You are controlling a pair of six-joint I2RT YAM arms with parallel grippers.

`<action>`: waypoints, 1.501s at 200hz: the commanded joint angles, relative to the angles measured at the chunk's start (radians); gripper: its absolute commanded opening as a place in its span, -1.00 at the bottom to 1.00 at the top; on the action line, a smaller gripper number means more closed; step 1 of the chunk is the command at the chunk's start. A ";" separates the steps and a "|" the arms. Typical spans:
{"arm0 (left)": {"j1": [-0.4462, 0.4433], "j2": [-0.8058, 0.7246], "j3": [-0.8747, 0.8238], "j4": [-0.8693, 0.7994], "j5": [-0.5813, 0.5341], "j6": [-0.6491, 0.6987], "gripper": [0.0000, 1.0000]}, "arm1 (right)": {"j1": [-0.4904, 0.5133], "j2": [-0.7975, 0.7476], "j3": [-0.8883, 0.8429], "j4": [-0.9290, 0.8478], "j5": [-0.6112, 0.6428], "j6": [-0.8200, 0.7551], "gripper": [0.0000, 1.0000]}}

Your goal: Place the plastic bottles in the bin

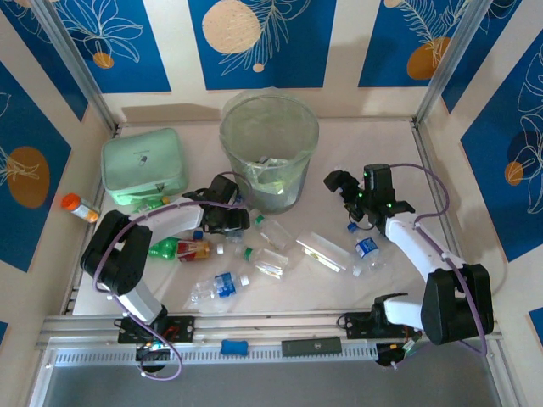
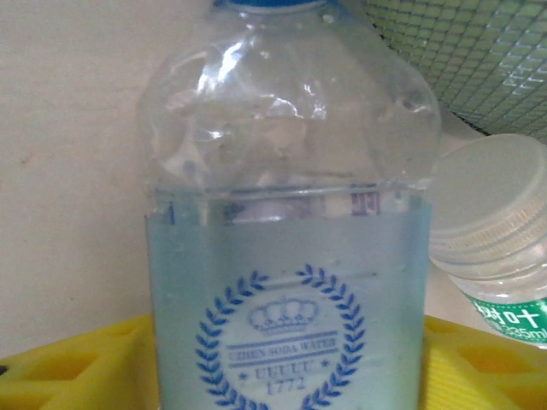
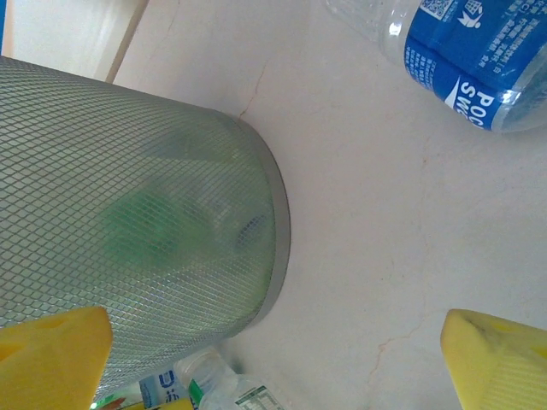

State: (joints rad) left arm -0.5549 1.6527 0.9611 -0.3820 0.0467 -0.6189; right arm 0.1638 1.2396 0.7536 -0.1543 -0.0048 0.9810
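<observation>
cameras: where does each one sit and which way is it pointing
top external: above and behind the arms, looking down at bin and bottles; left arm and right arm show
left wrist: on left arm, facing a crest-label bottle close up; yellow fingers flank it
right wrist: on right arm, facing the bin's base; yellow fingertips at bottom corners
shared: all see the bin

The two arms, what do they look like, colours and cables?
Both arms are white links with bulky black joints. A purple cable loops along the left arm and the right arm. Green lights glow at the right wrist. The jaws carry yellow pads.
</observation>
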 commanded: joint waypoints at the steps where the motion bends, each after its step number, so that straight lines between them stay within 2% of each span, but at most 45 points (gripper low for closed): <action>1: -0.010 0.000 0.005 0.001 -0.033 0.000 0.23 | 0.007 0.004 0.039 0.016 0.015 0.012 0.98; 72: -0.008 -0.011 0.011 0.006 -0.040 -0.011 -0.03 | 0.032 0.026 0.056 0.025 0.031 0.017 0.98; 103: 0.011 -0.074 -0.005 -0.001 -0.051 -0.024 -0.04 | 0.032 0.025 0.071 0.016 0.034 0.006 0.98; 183: 0.214 -0.273 -0.013 -0.023 -0.036 -0.006 -0.04 | 0.039 0.037 0.084 0.017 0.037 0.004 0.98; 234: 0.332 -0.335 0.130 -0.047 -0.009 0.082 -0.06 | 0.044 0.040 0.092 0.016 0.037 -0.002 0.98; 267: 0.341 -0.343 0.284 -0.037 0.041 0.189 -0.08 | 0.045 0.041 0.089 0.015 0.037 -0.005 0.98; 300: 0.341 -0.318 0.446 -0.013 0.149 0.277 -0.09 | 0.045 0.045 0.087 0.017 0.038 -0.010 0.98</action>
State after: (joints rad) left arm -0.2199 1.3434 1.2995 -0.4263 0.0902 -0.4450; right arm 0.2035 1.2739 0.8177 -0.1417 0.0231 0.9844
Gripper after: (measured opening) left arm 0.471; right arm 0.991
